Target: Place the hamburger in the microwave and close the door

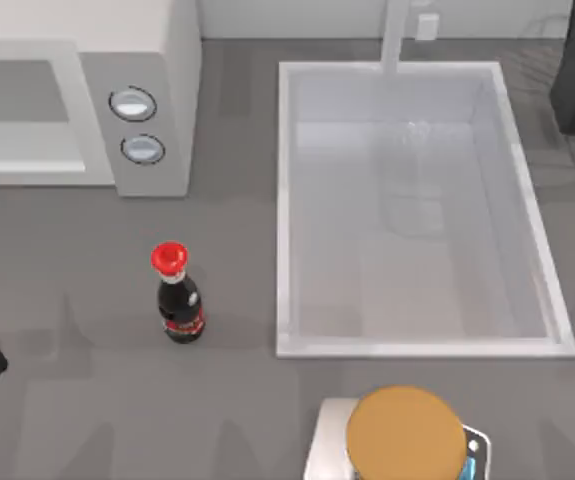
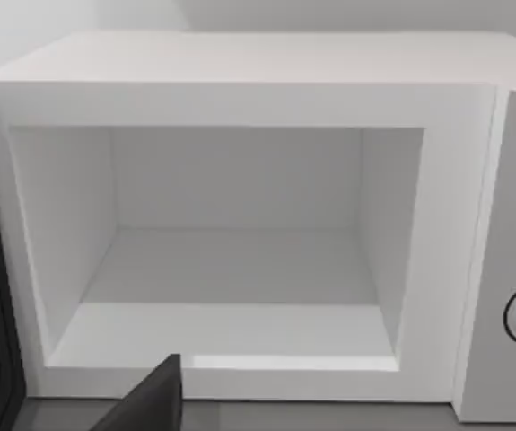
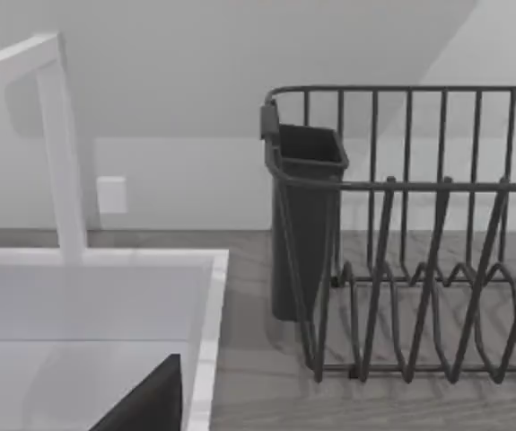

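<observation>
While pincer states cannot be told, the white microwave (image 2: 240, 99) gapes, cavity bare.

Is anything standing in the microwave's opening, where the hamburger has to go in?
Nothing visible does. In the left wrist view the microwave cavity stands open and its floor is bare. The cola bottle stands on the table in front of the microwave's right end, apart from it and not across the opening.

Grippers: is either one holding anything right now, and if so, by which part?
It cannot be told. A dark piece juts in at the edge of each wrist view, touching nothing, and the microwave cavity is bare.
</observation>
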